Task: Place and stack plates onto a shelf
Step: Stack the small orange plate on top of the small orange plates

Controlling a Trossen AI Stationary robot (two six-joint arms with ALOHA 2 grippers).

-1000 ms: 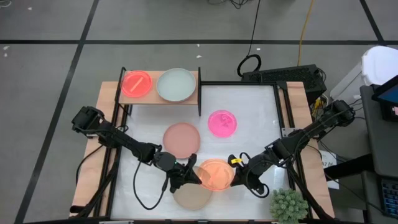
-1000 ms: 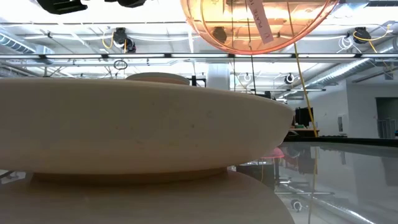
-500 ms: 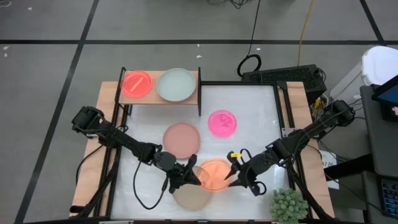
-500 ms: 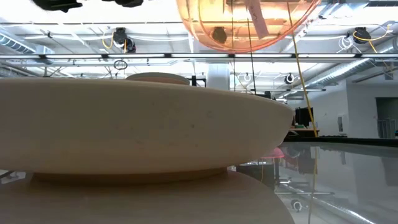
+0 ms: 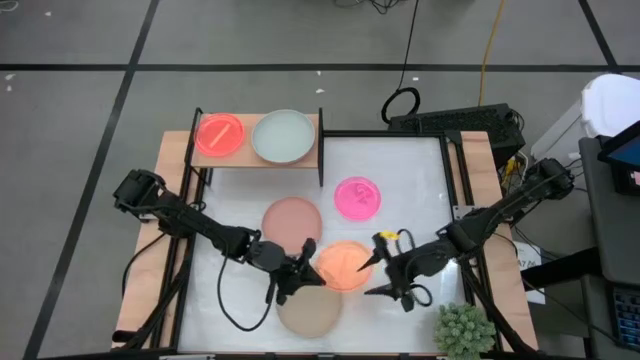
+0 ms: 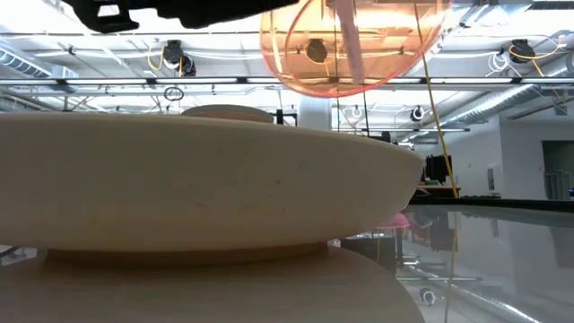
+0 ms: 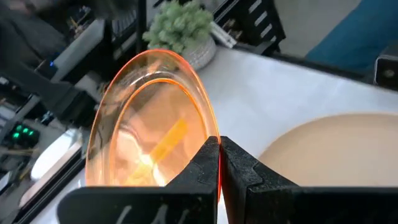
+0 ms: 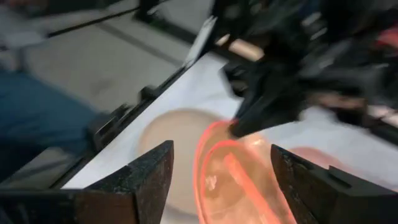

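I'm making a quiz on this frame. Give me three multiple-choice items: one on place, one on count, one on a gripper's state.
1. Where is the orange plate?
A. on the shelf
B. in the left gripper
C. under the plant

2. How many plates are on the shelf?
A. two
B. none
C. four

3. The right gripper is
A. shut on a plate
B. out of view
C. open

B: the left gripper pinches the orange plate's rim.
A: the shelf holds two.
C: the right gripper's fingers stand apart.

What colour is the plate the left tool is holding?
Translucent neon orange plate; clearest in the left wrist view.
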